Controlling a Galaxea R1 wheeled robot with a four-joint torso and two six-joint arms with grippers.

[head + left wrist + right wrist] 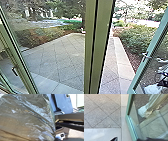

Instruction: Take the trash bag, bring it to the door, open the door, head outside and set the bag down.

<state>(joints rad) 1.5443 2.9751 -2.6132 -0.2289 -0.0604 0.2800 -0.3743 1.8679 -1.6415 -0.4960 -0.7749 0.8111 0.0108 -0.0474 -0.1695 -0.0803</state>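
Trash bag [27, 119]: shiny, creased plastic, greyish brown.

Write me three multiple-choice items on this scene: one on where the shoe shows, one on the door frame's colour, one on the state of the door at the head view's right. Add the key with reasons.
1. Where does the shoe show?
A) On a chair
B) In the bushes
C) In the door's glass

2. What colour is the frame of that door?
A) Green
B) Red
C) White

3. How does the door at the head view's right stand?
A) Shut
B) Open
C) Flat on the ground

Key:
1. C: the right wrist view has the shoe within the pane, inside the frame.
2. A: the frame is a pale bluish green in the head and right wrist views.
3. B: it stands swung away from the post, with bare paving showing between them.
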